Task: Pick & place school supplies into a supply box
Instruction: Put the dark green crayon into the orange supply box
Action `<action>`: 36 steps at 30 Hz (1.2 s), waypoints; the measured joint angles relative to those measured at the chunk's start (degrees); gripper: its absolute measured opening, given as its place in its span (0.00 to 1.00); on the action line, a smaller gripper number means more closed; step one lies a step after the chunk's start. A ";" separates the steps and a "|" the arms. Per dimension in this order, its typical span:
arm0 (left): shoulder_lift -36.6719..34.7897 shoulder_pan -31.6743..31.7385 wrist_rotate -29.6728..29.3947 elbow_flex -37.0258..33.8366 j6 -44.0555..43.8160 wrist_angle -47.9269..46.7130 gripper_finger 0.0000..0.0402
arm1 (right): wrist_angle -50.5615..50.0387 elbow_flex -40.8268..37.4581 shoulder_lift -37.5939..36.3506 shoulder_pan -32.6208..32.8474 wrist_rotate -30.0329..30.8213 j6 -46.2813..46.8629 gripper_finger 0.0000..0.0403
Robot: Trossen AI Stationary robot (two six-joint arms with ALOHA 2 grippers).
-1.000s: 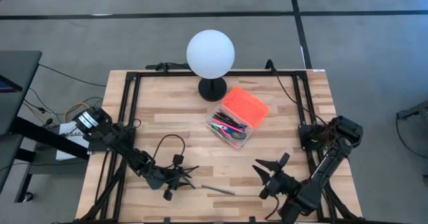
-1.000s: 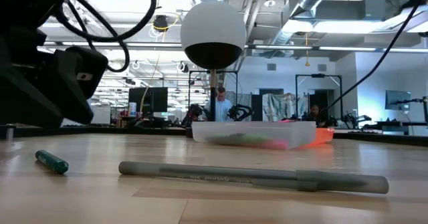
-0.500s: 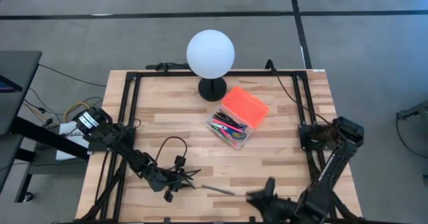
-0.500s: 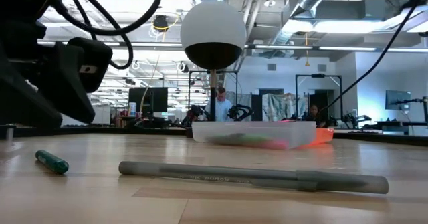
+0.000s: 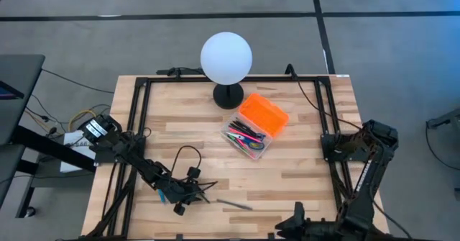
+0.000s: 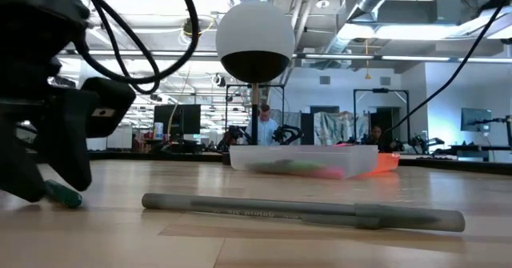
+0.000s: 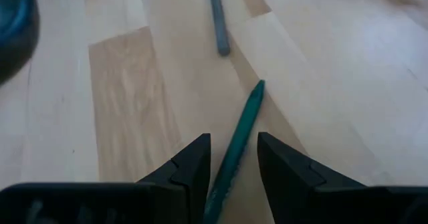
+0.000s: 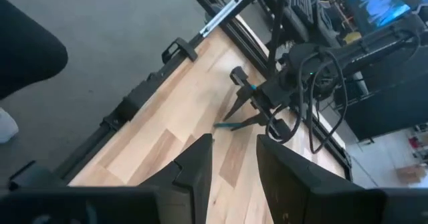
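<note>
A green pen [image 7: 235, 144] lies flat on the wooden table near its front left. My left gripper [image 5: 203, 191] is open, tipped down over the pen, with one finger on either side [image 7: 234, 167]; I see no touch. A grey pen [image 5: 233, 203] lies just beyond it, toward the table's right, also flat on the wood [image 6: 304, 210]. The supply box [image 5: 246, 138], a clear case filled with coloured pens, stands mid-table with its orange lid [image 5: 264, 114] open behind it. My right gripper [image 5: 293, 225] hangs open over the near edge, with nothing between its fingers [image 8: 234, 160].
A white globe lamp [image 5: 226, 57] on a black base stands at the table's far middle. A black metal frame [image 5: 136, 126] runs along the table's edges. Bare wood lies between the pens and the box. People and desks show in the room beyond [image 6: 264, 128].
My right gripper has drawn back toward the table's near edge, risen and rolled, away from the grey pen. My left gripper has tipped and sunk toward the green pen, so that it now partly hides the pen in the low view. Both pens have stayed put.
</note>
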 joint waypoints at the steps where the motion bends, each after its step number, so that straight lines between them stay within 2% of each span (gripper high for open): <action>1: 0.00 0.27 0.19 -0.02 -0.09 -0.15 0.29 | 0.23 -0.70 -0.79 -0.02 0.00 0.55 0.28; 7: -0.24 1.84 2.34 0.08 -2.86 -3.00 0.29 | 0.21 -5.58 -4.51 -0.56 -0.01 3.99 0.28; 12: -0.37 2.69 3.67 0.28 -6.02 -6.06 0.23 | 1.28 -11.80 -10.57 -0.66 0.19 7.29 0.28; 23: -0.31 3.95 3.66 0.26 -6.84 -8.71 0.03 | 17.49 -32.37 -28.03 -3.49 -0.16 4.52 0.28; 29: -0.35 5.50 3.82 0.32 -13.56 -10.02 0.06 | 31.95 -45.12 -34.85 -6.96 -0.96 4.71 0.28; 36: -0.37 6.18 6.01 4.03 -12.87 -17.09 0.07 | 47.68 -56.40 -37.57 -11.27 -8.83 2.45 0.28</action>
